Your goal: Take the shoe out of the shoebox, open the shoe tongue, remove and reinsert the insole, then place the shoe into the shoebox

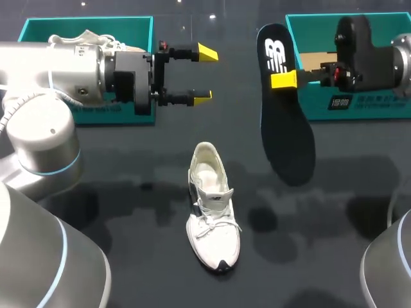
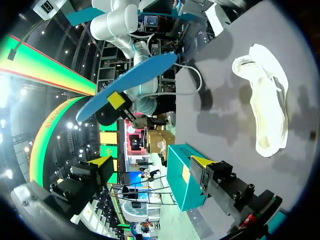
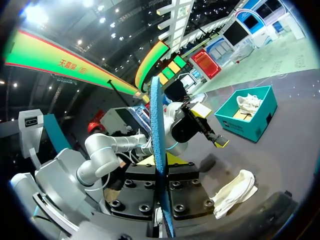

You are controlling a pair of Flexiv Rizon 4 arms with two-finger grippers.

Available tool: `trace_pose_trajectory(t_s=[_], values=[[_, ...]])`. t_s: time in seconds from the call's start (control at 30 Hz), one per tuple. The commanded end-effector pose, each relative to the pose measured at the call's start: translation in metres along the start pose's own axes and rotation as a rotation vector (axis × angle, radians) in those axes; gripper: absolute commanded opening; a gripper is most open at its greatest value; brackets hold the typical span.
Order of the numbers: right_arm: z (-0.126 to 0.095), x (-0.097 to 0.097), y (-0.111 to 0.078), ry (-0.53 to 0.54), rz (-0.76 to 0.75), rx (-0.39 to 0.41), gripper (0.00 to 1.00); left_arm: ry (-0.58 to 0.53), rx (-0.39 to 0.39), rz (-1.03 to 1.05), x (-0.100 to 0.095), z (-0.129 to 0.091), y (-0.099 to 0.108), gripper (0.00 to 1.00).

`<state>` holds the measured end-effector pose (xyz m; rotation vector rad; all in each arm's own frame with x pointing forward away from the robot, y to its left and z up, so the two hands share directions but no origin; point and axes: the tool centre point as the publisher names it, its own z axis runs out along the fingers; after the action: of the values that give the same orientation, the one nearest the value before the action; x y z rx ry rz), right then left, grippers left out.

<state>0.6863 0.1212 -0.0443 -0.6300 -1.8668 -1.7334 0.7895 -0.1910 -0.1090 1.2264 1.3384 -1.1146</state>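
Now: the insole [image 1: 282,109] is out of the shoe [image 1: 213,212] and pinched in our right gripper [image 1: 283,79].
Our right gripper is clamped on the insole near one end and holds it up above the dark table [image 1: 128,256]. Its black face shows in the head view, its blue underside in the wrist views. The white shoe stands on its sole on the table between our two arms, well apart from the insole, toe toward us and its pale opening bare. Our left gripper [image 1: 204,75] hangs empty above the table with its fingers spread, just in front of the left shoebox [image 1: 38,29], where a second white shoe [image 1: 96,40] lies. The right shoebox [image 1: 385,109] sits behind our right gripper.
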Motion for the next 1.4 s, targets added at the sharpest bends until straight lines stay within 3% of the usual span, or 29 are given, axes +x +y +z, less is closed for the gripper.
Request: trace_pose_trajectory(t_s=[0.03,0.2,0.73,1.0,1.13,1.27,1.4], values=[[-0.003,-0.009,0.004,-0.006,0.016,-0.001,0.00,0.000,0.000,0.002,0.000,0.001,0.000,1.00],[-0.019,-0.040,0.015,-0.032,0.117,-0.018,0.00,0.000,0.000,0.002,0.000,0.001,0.000,1.00],[-0.019,-0.040,0.015,-0.032,0.117,-0.018,0.00,0.000,0.000,0.002,0.000,0.001,0.000,1.00],[-0.008,-0.064,0.017,-0.078,0.268,-0.088,0.00,-0.032,-0.063,0.040,0.002,0.007,0.007,1.00],[-0.001,-0.078,0.023,-0.079,0.303,-0.117,0.00,-0.052,-0.047,0.067,-0.001,0.009,0.007,1.00],[-0.001,-0.078,0.023,-0.079,0.303,-0.117,0.00,-0.057,0.005,0.076,0.001,0.014,0.011,1.00],[-0.001,-0.078,0.023,-0.079,0.303,-0.117,0.00,-0.057,0.005,0.076,0.001,0.014,0.011,1.00]])
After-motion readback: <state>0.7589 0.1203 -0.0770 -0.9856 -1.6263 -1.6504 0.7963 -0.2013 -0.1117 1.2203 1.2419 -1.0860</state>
